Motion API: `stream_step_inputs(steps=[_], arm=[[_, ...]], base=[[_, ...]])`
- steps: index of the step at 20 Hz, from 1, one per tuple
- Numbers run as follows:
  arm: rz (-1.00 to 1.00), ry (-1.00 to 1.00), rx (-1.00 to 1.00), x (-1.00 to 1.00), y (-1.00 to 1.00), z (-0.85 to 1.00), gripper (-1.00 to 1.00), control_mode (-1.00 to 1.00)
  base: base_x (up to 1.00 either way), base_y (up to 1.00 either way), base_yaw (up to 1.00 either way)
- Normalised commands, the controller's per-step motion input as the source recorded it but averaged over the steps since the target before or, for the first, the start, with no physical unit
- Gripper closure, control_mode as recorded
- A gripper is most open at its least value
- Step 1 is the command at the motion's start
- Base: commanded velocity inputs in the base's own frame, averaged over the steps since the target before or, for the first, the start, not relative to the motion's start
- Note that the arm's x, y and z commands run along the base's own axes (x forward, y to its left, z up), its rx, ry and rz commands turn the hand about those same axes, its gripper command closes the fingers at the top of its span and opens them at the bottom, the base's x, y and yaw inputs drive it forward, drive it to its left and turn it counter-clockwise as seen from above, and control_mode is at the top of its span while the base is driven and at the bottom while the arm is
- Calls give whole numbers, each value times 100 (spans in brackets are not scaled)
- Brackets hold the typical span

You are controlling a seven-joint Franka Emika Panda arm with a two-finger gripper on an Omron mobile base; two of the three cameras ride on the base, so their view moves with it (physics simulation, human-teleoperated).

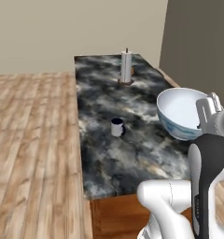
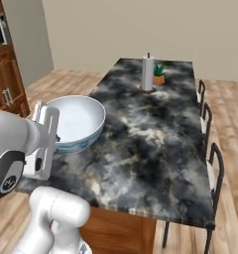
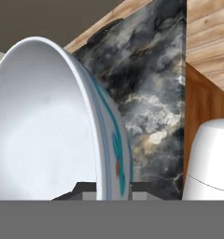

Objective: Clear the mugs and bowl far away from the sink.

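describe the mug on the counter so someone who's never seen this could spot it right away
Find the long marbled black-grey counter. Near the middle of it, close to the edge by the wooden floor, stands a small white mug with a dark navy rim and handle. It is far smaller than the big white bowl and much shorter than the paper towel roll.

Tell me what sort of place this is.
Most likely a home kitchen with an island: a marbled stone counter, dark chairs along one side, a paper towel roll, wooden cabinets, and a bowl and mug.
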Motion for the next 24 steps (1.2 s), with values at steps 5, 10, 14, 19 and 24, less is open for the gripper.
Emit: stream_step_inputs(steps=[5, 10, 14, 19, 24], arm=[[0, 0, 0, 0, 0, 0, 100, 100], [0, 0, 0, 0, 0, 0, 100, 100], [0, 0, 0, 0, 0, 0, 100, 100], [6, -1, 0, 3, 1, -11, 100, -100], [2, -1, 0, 7, 10, -17, 100, -100]], base=[[0, -19, 29], [11, -6, 21], [15, -4, 18], [1, -2, 2], [0, 0, 0]])
